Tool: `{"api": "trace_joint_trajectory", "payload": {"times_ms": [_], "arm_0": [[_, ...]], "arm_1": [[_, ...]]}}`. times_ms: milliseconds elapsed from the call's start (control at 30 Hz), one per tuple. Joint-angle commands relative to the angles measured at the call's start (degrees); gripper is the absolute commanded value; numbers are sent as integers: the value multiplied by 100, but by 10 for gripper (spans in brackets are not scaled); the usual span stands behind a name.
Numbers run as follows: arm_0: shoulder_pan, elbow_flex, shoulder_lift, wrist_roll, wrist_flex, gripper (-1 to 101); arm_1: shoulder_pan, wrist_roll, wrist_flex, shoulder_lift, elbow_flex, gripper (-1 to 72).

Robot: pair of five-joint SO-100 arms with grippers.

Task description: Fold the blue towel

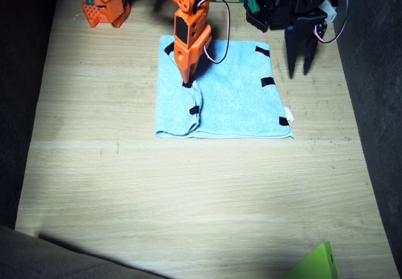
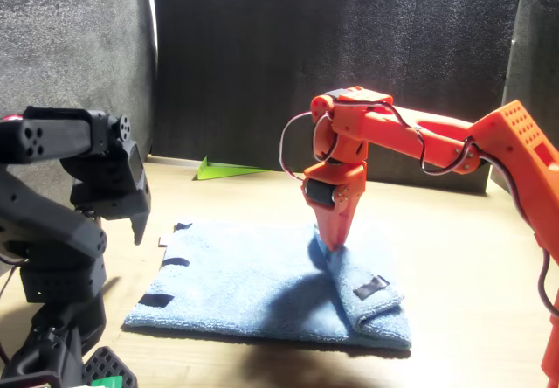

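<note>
The blue towel (image 1: 239,97) lies flat on the wooden table, with black tape marks along its edges and a small white tag (image 1: 289,114). Its edge under the right arm is lifted and rolled over into a fold (image 2: 367,296). The orange right gripper (image 1: 187,81) points straight down and is shut on that rolled edge, as the front view also shows at the right gripper (image 2: 333,241). The black left gripper (image 1: 301,62) hangs open just off the towel's opposite edge with nothing between its fingers. In the front view the towel (image 2: 236,274) spreads below the right gripper.
A green triangular piece (image 1: 314,266) sits at the table's near corner. The right arm's orange base (image 1: 103,5) stands at the far edge. Dark screens close in the table on both sides and behind.
</note>
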State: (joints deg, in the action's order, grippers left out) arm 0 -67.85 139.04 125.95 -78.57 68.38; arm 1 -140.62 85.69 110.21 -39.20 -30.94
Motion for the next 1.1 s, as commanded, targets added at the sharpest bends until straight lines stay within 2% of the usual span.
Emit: {"api": "trace_joint_trajectory", "payload": {"times_ms": [0,200,400,600,800,933,1067], "arm_0": [[-97,53,132,-44,62,269],[-88,53,123,-62,62,278],[-70,-62,-97,-88,53,282],[-70,-88,-167,-70,44,280],[-88,-79,-114,35,53,274],[-132,-35,18,185,53,326],[132,-633,-562,334,281,350]], "arm_1": [[-141,-149,123,-105,167,148],[-176,-352,123,-413,255,146],[-545,-457,132,-1362,105,150],[-642,-352,141,-2153,-246,149],[176,229,123,-1978,-483,123],[1160,712,114,-1564,-642,129],[2030,958,114,-1494,-844,122]]}}
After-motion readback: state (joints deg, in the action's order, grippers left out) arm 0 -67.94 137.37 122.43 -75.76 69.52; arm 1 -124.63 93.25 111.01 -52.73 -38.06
